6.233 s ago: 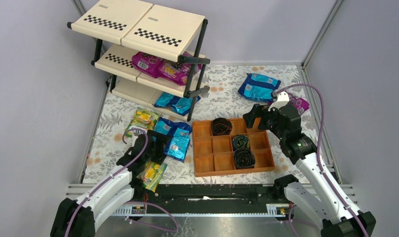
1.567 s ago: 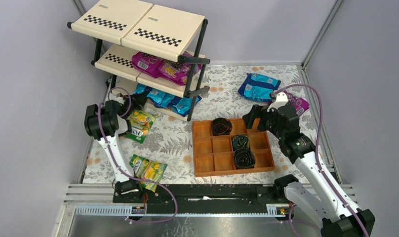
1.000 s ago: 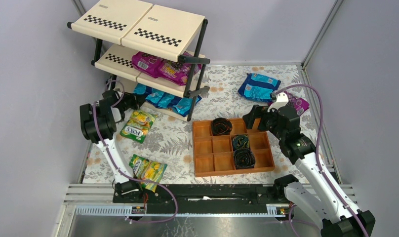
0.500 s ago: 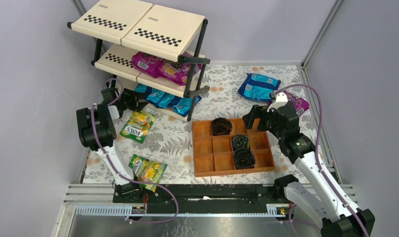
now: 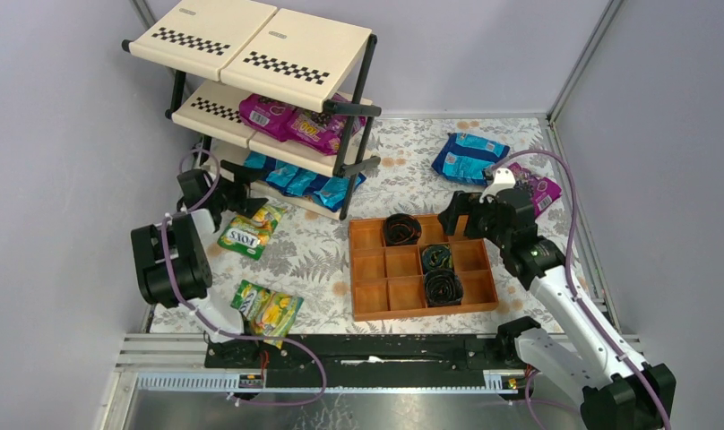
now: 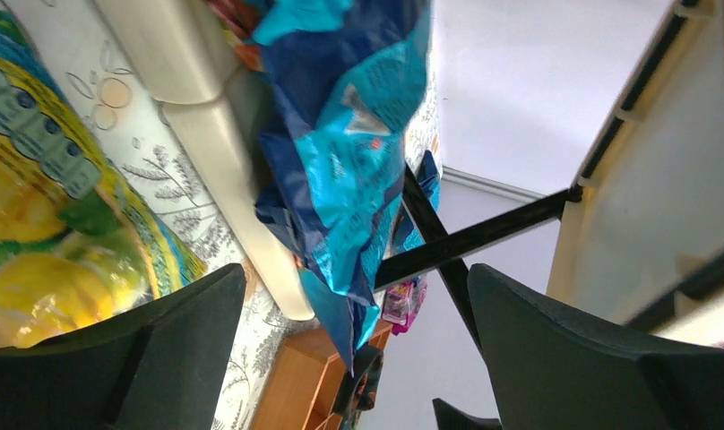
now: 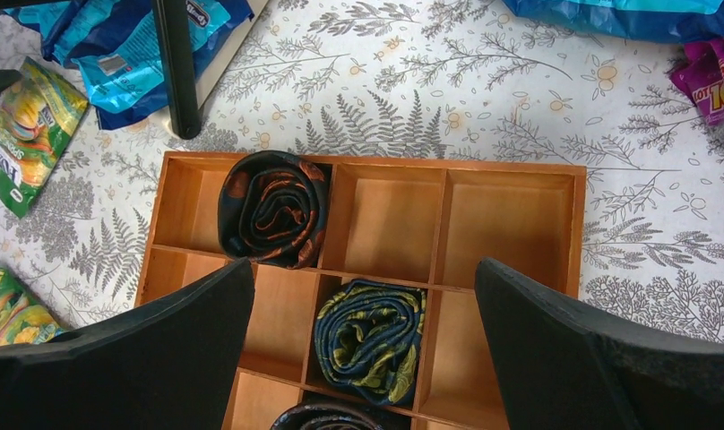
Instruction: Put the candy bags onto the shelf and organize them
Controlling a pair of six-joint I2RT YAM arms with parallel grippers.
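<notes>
The shelf (image 5: 291, 54) stands at the back left. Magenta candy bags (image 5: 294, 123) lie on its middle tier and blue bags (image 5: 306, 184) on its bottom tier. Two green-yellow bags (image 5: 246, 228) (image 5: 267, 307) lie on the table at the left. A blue bag (image 5: 470, 157) and a magenta bag (image 5: 539, 188) lie at the back right. My left gripper (image 5: 249, 199) is open and empty at the left end of the bottom tier. In the left wrist view the blue bags (image 6: 354, 152) hang over the panel edge beyond my gripper (image 6: 358, 358). My right gripper (image 5: 455, 215) is open and empty above the tray.
An orange-brown compartment tray (image 5: 367, 309) sits centre-right with three dark coiled rolls (image 5: 401, 228). The right wrist view shows the tray (image 7: 520, 215), a roll (image 7: 372, 336) between my open gripper (image 7: 363, 358), and a shelf post (image 7: 175, 67). Grey walls close in both sides.
The blue bags that lay on the table by my left gripper are now on the bottom tier. My left gripper is open and has moved further back to the shelf and higher. The right arm shifted slightly.
</notes>
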